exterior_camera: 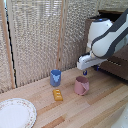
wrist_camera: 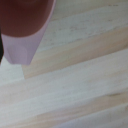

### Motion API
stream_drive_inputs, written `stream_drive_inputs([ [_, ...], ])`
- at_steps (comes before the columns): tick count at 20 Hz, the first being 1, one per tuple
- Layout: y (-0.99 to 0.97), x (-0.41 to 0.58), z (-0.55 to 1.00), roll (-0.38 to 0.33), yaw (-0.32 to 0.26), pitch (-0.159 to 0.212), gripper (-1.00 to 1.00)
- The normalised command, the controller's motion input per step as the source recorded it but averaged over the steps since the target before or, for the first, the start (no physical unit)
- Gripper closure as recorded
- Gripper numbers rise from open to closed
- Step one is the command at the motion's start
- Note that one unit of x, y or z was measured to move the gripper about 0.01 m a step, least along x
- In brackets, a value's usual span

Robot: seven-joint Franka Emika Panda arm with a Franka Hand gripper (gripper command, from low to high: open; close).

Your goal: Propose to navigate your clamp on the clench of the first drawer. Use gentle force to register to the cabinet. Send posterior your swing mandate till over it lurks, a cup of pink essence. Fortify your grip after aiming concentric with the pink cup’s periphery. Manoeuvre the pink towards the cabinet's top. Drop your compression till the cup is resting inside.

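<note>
The pink cup (exterior_camera: 81, 86) stands upright on the wooden table, right of the blue cup. My clamp (exterior_camera: 84, 73) hangs just above its far rim, with a blue fingertip showing at the rim. Its fingers are spread wide apart. In the wrist view the pink cup (wrist_camera: 24, 30) fills one corner, very close, with its dark inside showing and a dark sliver at the frame edge beside it. The cabinet (exterior_camera: 118, 64) is at the exterior view's right, mostly behind my white arm, and its drawers are hard to make out.
A blue cup (exterior_camera: 55, 77) and a small yellow block (exterior_camera: 58, 95) sit left of the pink cup. A white patterned plate (exterior_camera: 15, 114) lies at the front left corner. A pale reed screen (exterior_camera: 40, 35) backs the table (exterior_camera: 95, 110).
</note>
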Motion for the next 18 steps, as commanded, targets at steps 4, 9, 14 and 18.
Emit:
stream_drive_inputs([
  [4,-0.15,0.174,-0.34,0.019,-0.061,-0.055,-1.00],
  [9,-0.18,0.093,-0.37,0.058,-0.075,-0.061,-1.00],
  [14,-0.25,0.000,-0.39,0.087,-0.183,-0.063,-1.00],
  [18,-0.12,0.000,-0.25,0.071,-0.203,-0.003,1.00],
])
